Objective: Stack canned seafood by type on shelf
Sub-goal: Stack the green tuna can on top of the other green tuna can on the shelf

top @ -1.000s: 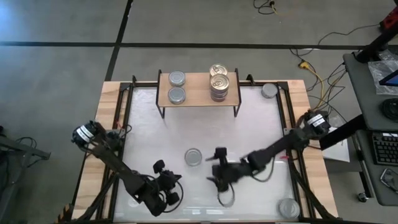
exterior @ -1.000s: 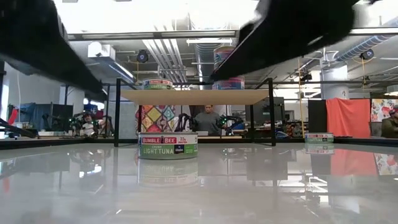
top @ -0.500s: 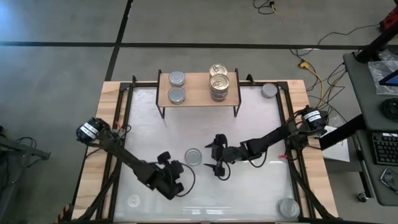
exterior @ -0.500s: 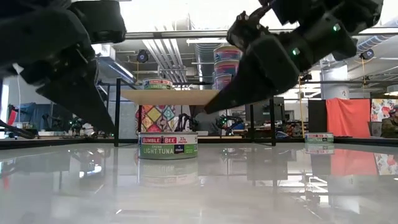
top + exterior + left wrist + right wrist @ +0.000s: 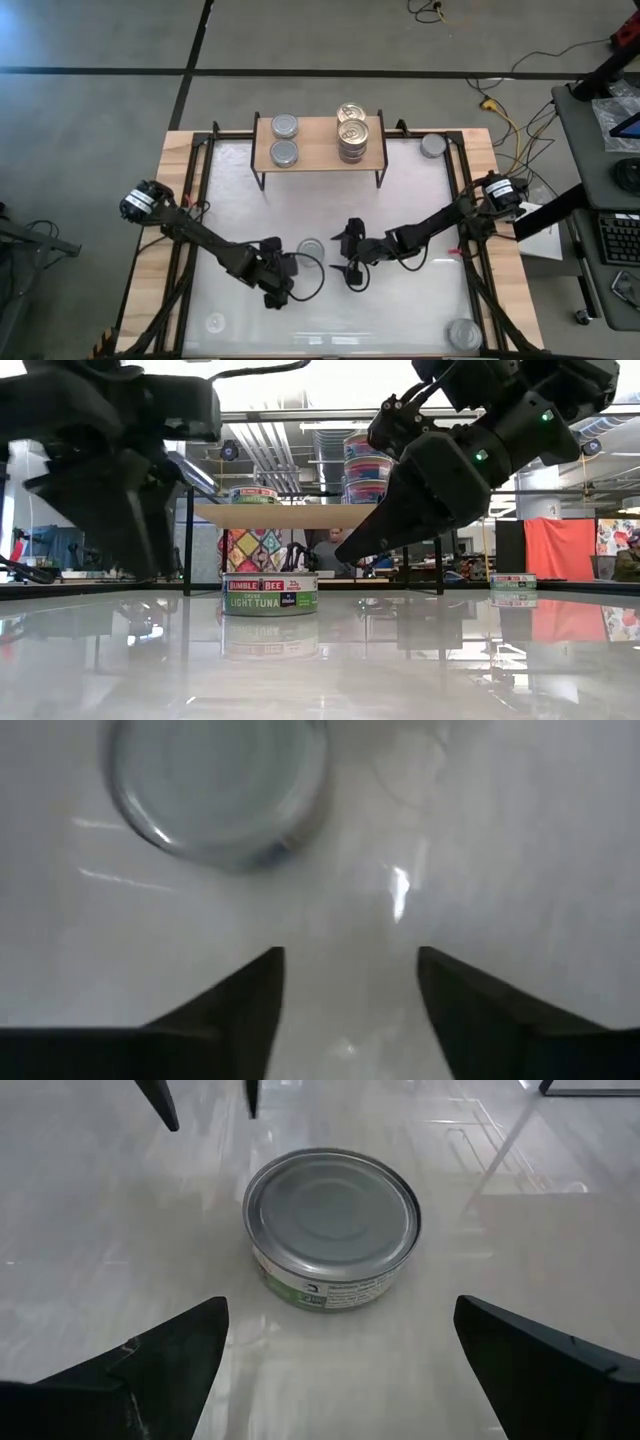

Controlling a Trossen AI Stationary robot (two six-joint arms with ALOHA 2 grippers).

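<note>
A silver-lidded tuna can stands flat on the white tabletop, and no gripper touches it. My right gripper hovers wide open just to the can's right and faces it. My left gripper hovers open just left of the can and nearer the front edge; the can lies ahead of its fingers. On the shelf two silver cans sit at the left. A stack of gold-lidded cans stands at the right.
A silver can sits at the table's far right corner and another at the near right. A faint round mark shows near the front left. The table has a black rail frame.
My left gripper has moved slightly toward the far side, up to the tuna can's left. My right gripper has moved from nearer the front edge toward the far edge, level with the can's right side. The can has stayed put.
</note>
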